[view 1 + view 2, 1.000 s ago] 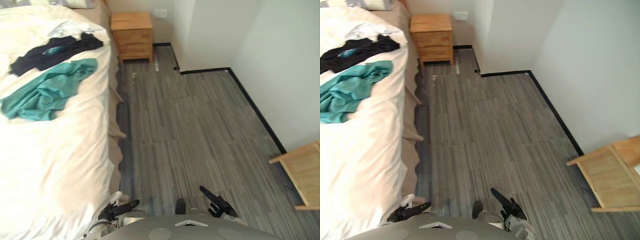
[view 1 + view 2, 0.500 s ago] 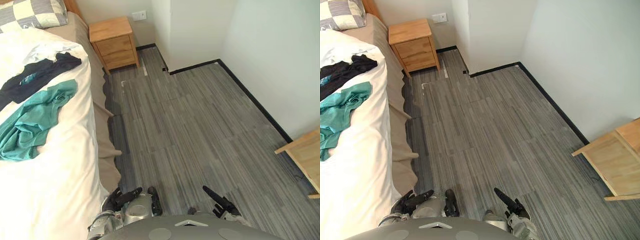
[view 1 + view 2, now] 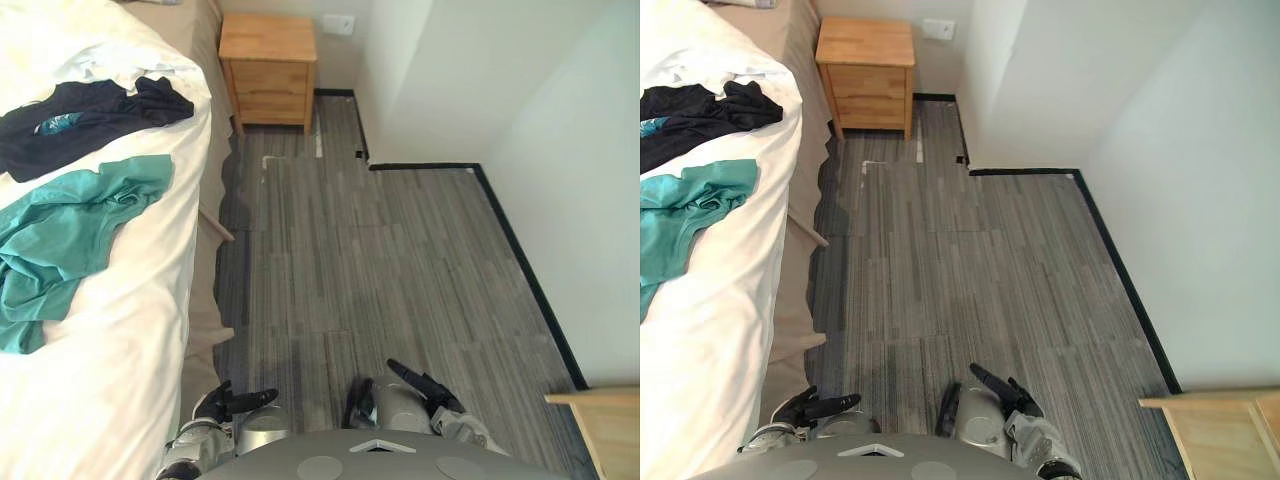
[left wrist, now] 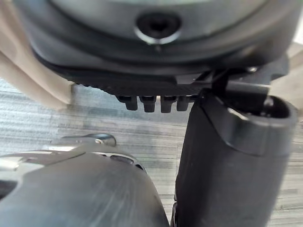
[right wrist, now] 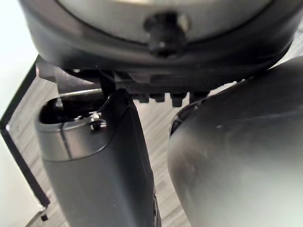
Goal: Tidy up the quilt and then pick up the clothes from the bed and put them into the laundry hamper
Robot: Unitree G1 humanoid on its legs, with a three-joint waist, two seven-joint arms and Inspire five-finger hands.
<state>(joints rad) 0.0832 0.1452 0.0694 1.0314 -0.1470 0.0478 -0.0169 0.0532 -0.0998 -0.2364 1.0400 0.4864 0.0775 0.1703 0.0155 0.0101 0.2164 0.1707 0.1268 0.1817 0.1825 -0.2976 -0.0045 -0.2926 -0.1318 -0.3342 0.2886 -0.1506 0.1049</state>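
**Hands low, clothes far up the bed**

Closest in, down by the hips over the floor (image 3: 380, 260): left hand (image 3: 228, 402) and right hand (image 3: 425, 384), fingers straight and loosely together, holding nothing.

Just beside the left hand, near edge of the white quilt (image 3: 110, 360), rumpled and, judging by that, not yet tidied. Main risk here: tugging it straight with the clothes lying on top, likely to drag them, bury them in a fold or spill them over the side. Safer to smooth gently, or lift them clear first.

Further up, resting on the quilt: teal top (image 3: 70, 230), crumpled, and just past it black top (image 3: 90, 110). Both well apart from the fingers of either hand, ahead and to the left. Reaching from this stance would probably mean a long lean across the mattress and a weak grip. A flat pinch at the teal top could catch quilt as well.

Farthest back, nightstand (image 3: 268, 60) against the wall.
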